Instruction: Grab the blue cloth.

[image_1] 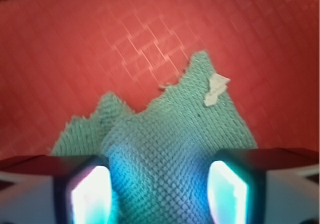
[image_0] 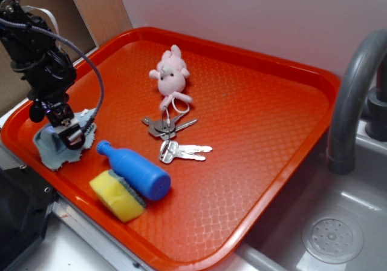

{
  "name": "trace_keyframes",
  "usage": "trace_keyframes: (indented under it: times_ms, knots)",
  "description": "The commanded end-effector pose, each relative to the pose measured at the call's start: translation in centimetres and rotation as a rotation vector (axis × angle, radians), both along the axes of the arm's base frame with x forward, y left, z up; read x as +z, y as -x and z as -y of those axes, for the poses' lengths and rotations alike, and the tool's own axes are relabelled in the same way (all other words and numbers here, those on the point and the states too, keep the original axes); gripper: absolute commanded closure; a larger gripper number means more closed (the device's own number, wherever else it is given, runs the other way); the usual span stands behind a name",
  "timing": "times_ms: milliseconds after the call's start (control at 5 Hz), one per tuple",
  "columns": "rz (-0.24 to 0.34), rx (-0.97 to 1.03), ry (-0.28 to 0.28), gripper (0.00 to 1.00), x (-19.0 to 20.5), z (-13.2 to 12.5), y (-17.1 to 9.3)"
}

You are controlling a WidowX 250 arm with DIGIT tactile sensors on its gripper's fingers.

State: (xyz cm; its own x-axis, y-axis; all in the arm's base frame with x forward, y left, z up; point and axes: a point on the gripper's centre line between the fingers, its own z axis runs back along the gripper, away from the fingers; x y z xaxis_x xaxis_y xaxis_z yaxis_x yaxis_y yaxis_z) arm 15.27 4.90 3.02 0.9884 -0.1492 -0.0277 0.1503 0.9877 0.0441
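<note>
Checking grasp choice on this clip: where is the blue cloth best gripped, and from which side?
From straight above, at the raised fold in the middle of the blue cloth. It lies limp on the tray with thin frayed edges, so a pinch on the bunched ridge likely holds best. The gripper is open, its fingers either side of it.

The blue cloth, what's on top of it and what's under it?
The gripper sits over the blue cloth, its fingers either side of a raised fold. Under the cloth is the orange tray; whatever the cloth covers can't be seen.

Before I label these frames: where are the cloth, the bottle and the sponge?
cloth (image_1: 165, 149), wrist view, woven middle
bottle (image_0: 138, 170), exterior view, body
sponge (image_0: 115, 193), exterior view, yellow top
</note>
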Motion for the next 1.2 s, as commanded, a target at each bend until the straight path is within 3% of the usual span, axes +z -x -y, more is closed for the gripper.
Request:
trace_keyframes:
  times_ms: [0, 400, 600, 800, 1000]
  knots:
    - [0.058, 0.048, -0.002, 1.0, 1.4, -2.1, -0.5]
    - [0.094, 0.014, 0.024, 1.0, 4.5, 0.3, 0.3]
    - [0.098, 0.093, 0.035, 0.0, 6.9, 1.0, -0.3]
    - [0.09, 0.196, 0.031, 0.0, 6.4, -0.4, 1.1]
    - [0.064, 0.228, -0.019, 0.0, 4.2, -0.9, 1.8]
